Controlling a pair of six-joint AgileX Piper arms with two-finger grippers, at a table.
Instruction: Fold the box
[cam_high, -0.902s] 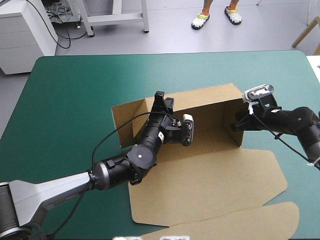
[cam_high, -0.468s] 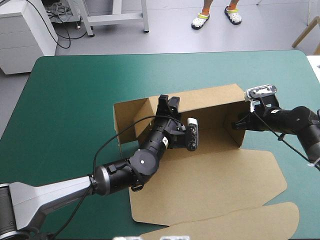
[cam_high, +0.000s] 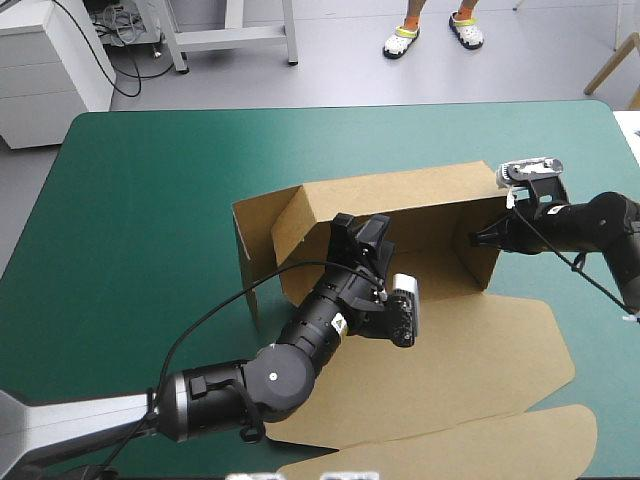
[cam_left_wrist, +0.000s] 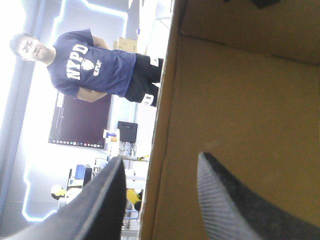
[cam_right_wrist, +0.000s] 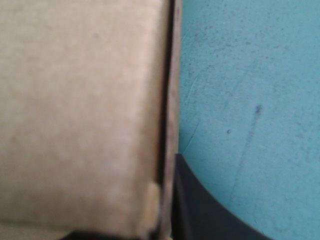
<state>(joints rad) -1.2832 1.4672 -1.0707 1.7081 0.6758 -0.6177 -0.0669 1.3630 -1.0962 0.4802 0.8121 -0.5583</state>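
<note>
The brown box (cam_high: 430, 215) stands mid-table with its back wall and right end wall raised, and a left flap (cam_high: 255, 235) stands loose. Its lid (cam_high: 450, 370) lies flat toward the near edge. My left gripper (cam_high: 358, 232) is raised over the back wall's top edge. In the left wrist view its gripper (cam_left_wrist: 160, 165) is open, the fingers astride the edge of the box wall (cam_left_wrist: 250, 90). My right gripper (cam_high: 478, 238) is at the right end wall. The right wrist view shows that gripper (cam_right_wrist: 167, 200) shut on the box wall (cam_right_wrist: 80, 110), only one finger (cam_right_wrist: 200, 210) showing.
The teal-green cover (cam_high: 140, 200) stretches wide to the left of and beyond the box. A rounded lid flap (cam_high: 500, 440) reaches nearly to the table's near edge. The table's right edge is close behind my right arm.
My left arm has risen and swung toward the right and the near side. The back wall and left flap have tipped up with it, but the box's base has stayed in place. The right gripper has kept its hold.
</note>
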